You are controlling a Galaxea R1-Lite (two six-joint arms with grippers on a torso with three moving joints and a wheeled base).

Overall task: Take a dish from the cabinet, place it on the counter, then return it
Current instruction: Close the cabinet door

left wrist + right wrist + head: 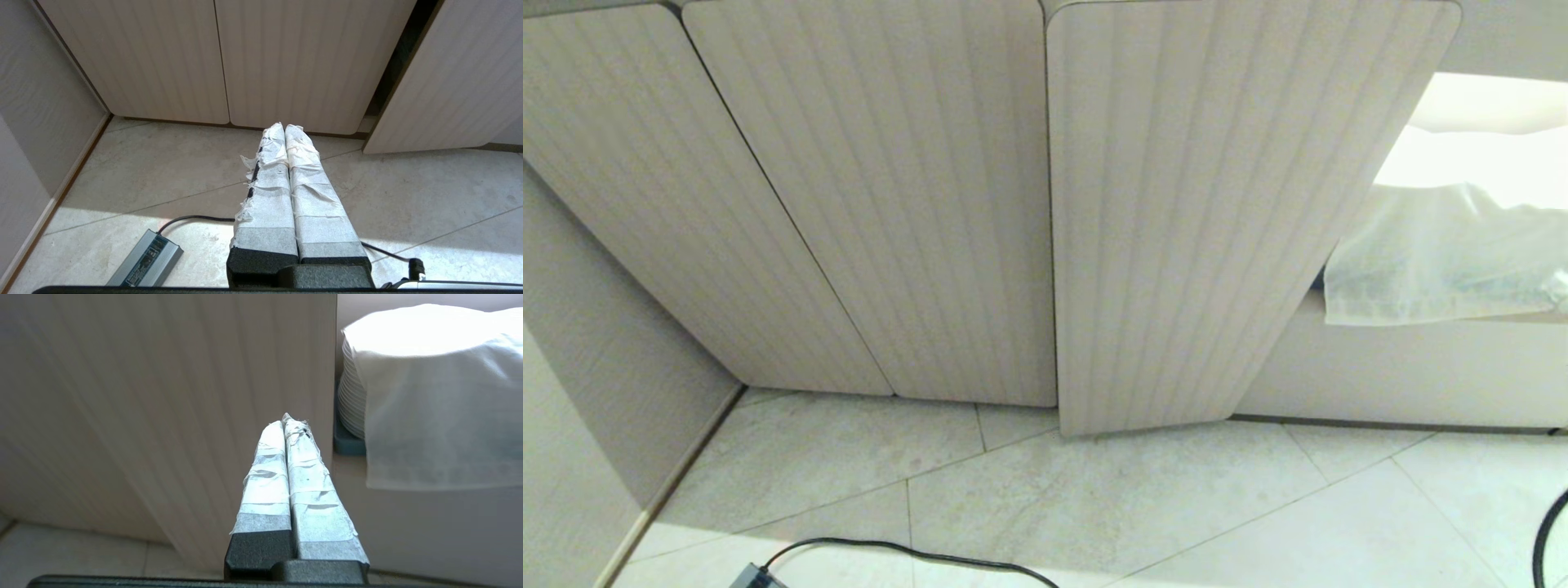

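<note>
Staring at the cabinet with one door swung open and both claws empty.

My right claw is pressed shut on nothing, its taped fingers pointing at the outer edge of the open fluted door. Just past that edge, on the shelf inside, there's a stack of white plates on something dark blue, mostly hidden under a thin white cloth. The small white bowl I'm after isn't visible in any view, so can't say where it sits. My left claw is closed too and empty, hanging low over the tiled floor in front of the two shut doors. A grey power brick with a black cable lies on the tiles to the left of it.
</note>
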